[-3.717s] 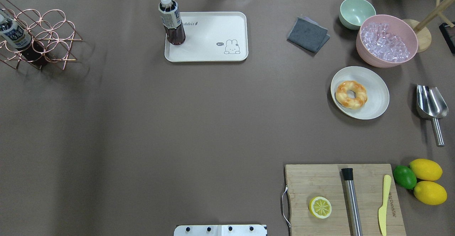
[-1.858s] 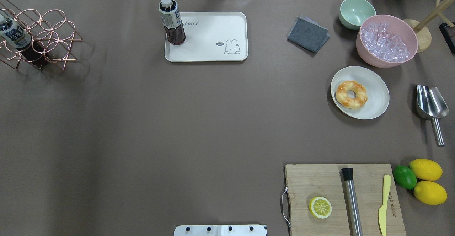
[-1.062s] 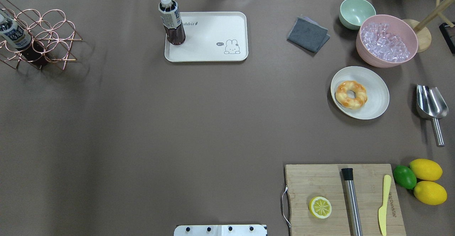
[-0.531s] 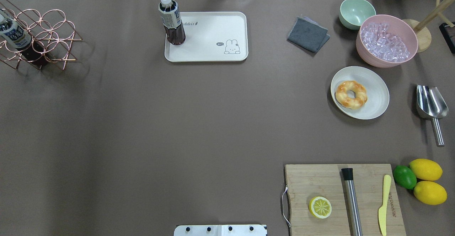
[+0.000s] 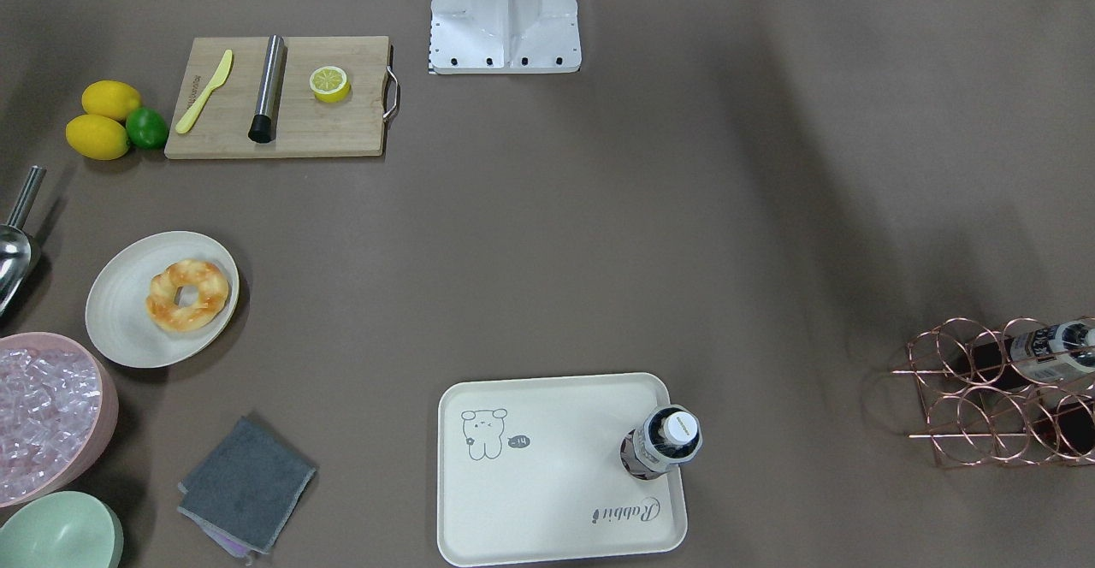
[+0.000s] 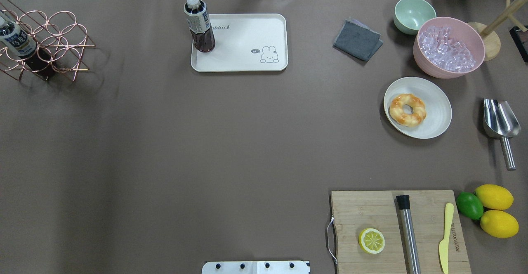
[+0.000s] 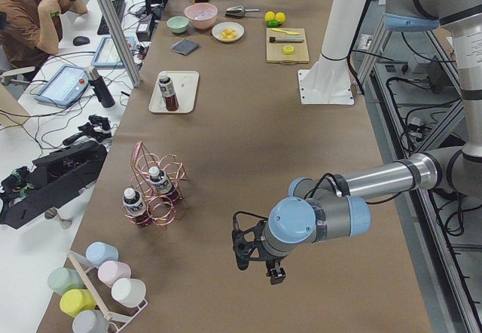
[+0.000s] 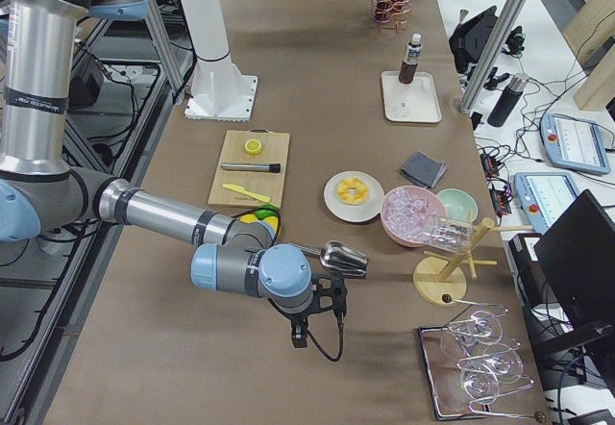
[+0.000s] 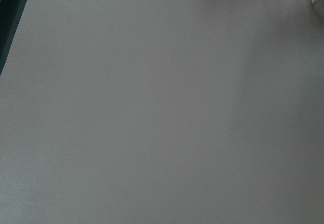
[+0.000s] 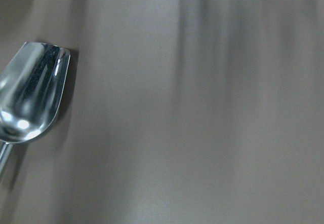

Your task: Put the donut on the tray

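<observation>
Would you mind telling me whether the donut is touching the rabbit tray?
Apart. The overhead view shows the donut lying on the round plate, with bare brown table between that plate and the tray.

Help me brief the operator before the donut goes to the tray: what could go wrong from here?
The bottle stands upright on the tray, so a low approach might topple it. The donut lies off-centre on a plate; a clumsy grasp may shove or tip the plate. The ice bowl beside it could be bumped.
</observation>
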